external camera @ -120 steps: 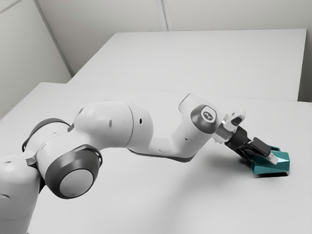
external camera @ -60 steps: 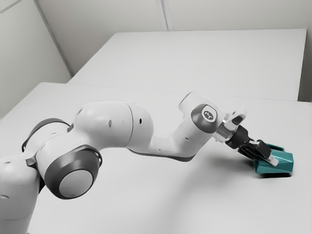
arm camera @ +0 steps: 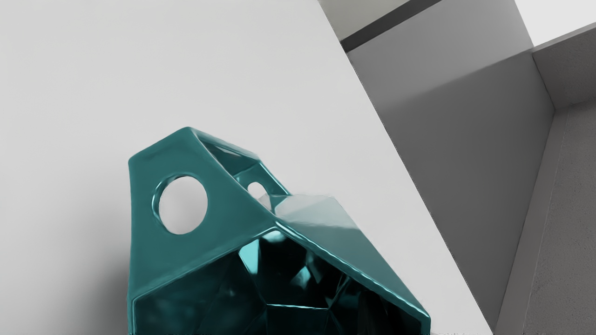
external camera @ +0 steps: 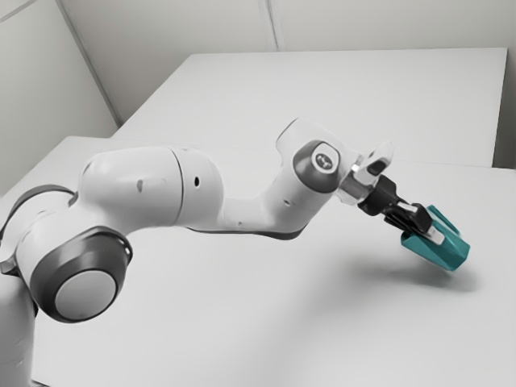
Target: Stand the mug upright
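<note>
Mug [external camera: 439, 248], between three and four o'clock in exterior view: smooth teal, hard-looking; outer faces satin, rims and faceted inside glossy, mirror-bright in spots. Ceramic or plastic, can't tell. Gripper [external camera: 434, 235], same bearing: black, matt, plastic-looking. Collar [external camera: 352, 187], three o'clock: silvery, shiny, metal-like. Arm shell [external camera: 125, 181], nine o'clock: smooth white, soft sheen; joint cover [external camera: 60, 254] dark grey, semi-matt. Table [external camera: 242, 330], six o'clock: smooth, pale, matt. Wall [external camera: 161, 28], eleven o'clock: flat, matt. Wrist view, beyond table edge: speckled grey surface [arm camera: 565, 186], rough-looking.
</note>
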Available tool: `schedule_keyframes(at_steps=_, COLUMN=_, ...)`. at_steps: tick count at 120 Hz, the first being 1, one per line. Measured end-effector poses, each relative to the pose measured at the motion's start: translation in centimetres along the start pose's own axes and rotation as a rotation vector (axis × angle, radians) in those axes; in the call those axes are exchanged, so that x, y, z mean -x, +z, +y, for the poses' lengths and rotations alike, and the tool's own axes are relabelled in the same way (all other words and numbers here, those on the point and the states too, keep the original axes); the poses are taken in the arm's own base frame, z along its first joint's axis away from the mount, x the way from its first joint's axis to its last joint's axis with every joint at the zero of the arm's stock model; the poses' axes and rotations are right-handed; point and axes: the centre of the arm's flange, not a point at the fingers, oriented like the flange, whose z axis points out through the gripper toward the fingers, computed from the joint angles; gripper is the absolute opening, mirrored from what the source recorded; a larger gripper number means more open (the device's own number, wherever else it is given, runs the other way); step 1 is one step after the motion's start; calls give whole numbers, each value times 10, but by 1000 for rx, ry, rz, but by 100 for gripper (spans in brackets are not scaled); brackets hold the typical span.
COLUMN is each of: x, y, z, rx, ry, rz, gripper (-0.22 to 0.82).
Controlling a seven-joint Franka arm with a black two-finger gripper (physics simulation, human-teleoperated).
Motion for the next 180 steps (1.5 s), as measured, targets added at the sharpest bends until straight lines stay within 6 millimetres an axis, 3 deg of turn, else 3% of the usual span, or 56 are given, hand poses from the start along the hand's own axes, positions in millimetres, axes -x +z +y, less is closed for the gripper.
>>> schedule_keyframes(at_steps=18, x=-12, y=-54, z=10, rx=-92, ry=75, rz=-45, gripper=-17)
schedule_keyframes(at_steps=42, x=-11, y=-117, z=8, rx=-233, ry=96, rz=-155, gripper=-18)
schedule_keyframes(at_steps=56, x=-6, y=-151, z=4, rx=-347, ry=97, rz=-237, gripper=-18)
schedule_keyframes(at_steps=78, x=19, y=-194, z=-10, rx=-510, ry=33, rz=-365, gripper=-18)
schedule_keyframes(at_steps=95, x=46, y=-216, z=-28, rx=-601, ry=-50, rz=-434, gripper=-18)
schedule_keyframes(at_steps=134, x=111, y=-253, z=-47, rx=-717, ry=-220, rz=-484, gripper=-18)
schedule_keyframes(at_steps=180, x=166, y=-261, z=-86, rx=-845, ry=-312, rz=-408, gripper=-18)
